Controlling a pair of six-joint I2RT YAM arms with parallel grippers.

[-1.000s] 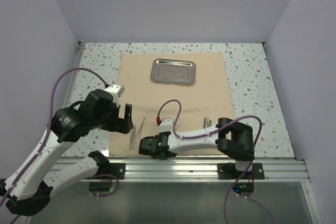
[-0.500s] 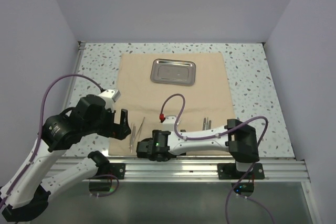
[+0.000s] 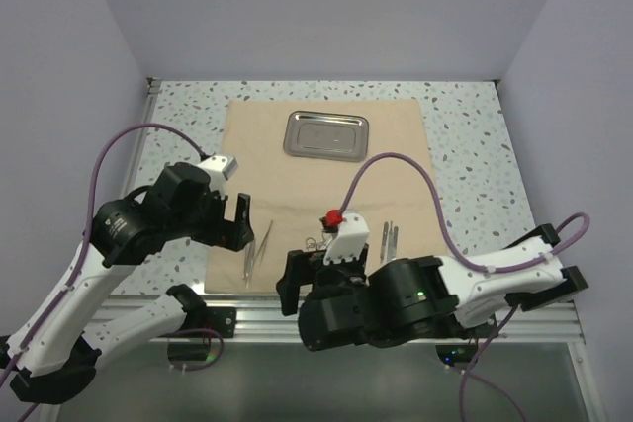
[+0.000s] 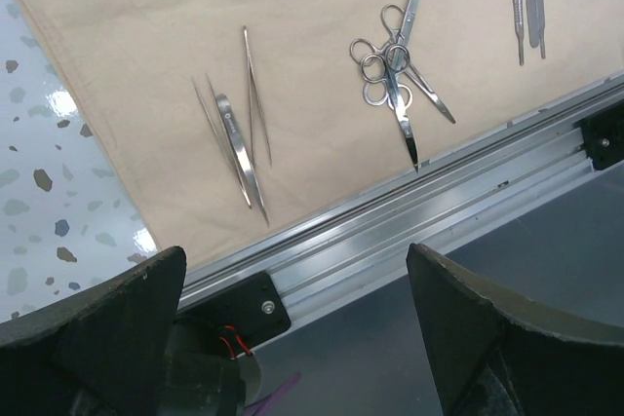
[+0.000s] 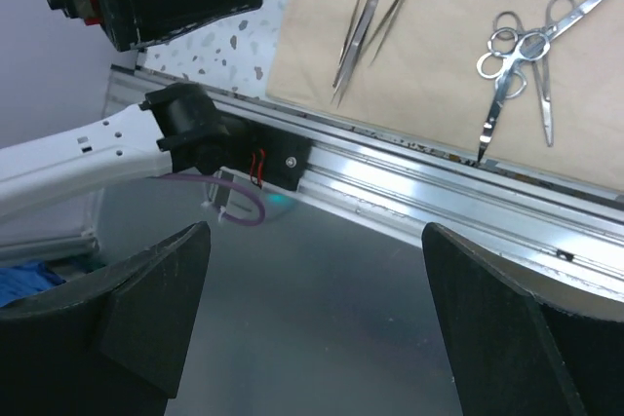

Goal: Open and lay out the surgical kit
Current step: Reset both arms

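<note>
1. Left gripper [image 4: 292,258] spread wide with nothing between the fingers. Hovering above the near left corner of the cloth wrap [image 3: 336,180], pretty much over the tweezers [image 4: 239,133].
2. Right gripper [image 5: 317,236] also wide apart and not holding anything. Up in the air over the near edge, about above the aluminium rail [image 3: 415,315], with the scissors [image 5: 522,56] just beyond it on the cloth.
3. Tweezers lying close together at the near left of the cloth, running roughly near to far. Can't tell exactly how many from here.
4. Scissors near the middle of the near edge: three pairs overlapping at the finger rings, blades fanned out, one tip right at the cloth's edge by the rail.
5. To the right of those, three more slim silver instruments [image 3: 390,236] side by side, also running near to far.
6. Steel tray [image 3: 326,134] sitting flat at the far middle of the cloth, well apart from all the instruments.
7. Cloth itself opened out flat on the speckled table [image 3: 475,145], near edge up against the rail.
</note>
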